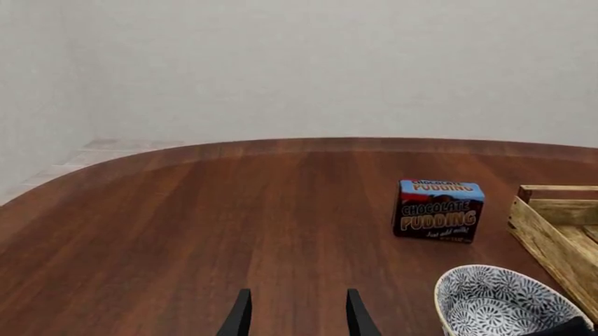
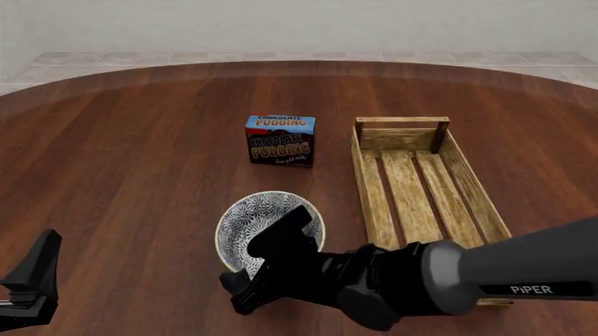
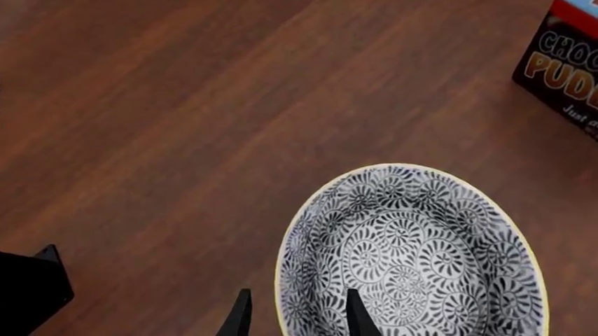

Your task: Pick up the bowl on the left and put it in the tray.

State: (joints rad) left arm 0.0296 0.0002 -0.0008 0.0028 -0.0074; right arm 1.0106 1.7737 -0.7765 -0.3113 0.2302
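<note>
The bowl [image 2: 260, 218], cream-rimmed with a blue-grey floral pattern, stands on the table left of the tray [image 2: 372, 187], a long light-wood slatted crate. My right gripper [image 2: 241, 283] hangs over the bowl's near-left rim. In the right wrist view this gripper [image 3: 297, 316] is open and straddles the rim of the bowl [image 3: 411, 259], one finger inside and one outside. My left gripper [image 2: 33, 283] sits at the near left edge, far from the bowl. In the left wrist view it [image 1: 297, 318] is open and empty, with the bowl [image 1: 495, 301] and the tray [image 1: 551, 234] off to one side.
A chocolate pudding box [image 2: 280, 140] stands upright behind the bowl, left of the tray's far end. The right arm [image 2: 449, 276] crosses low in front of the tray's near end. The round wooden table [image 2: 122, 154] ends in a curved far edge.
</note>
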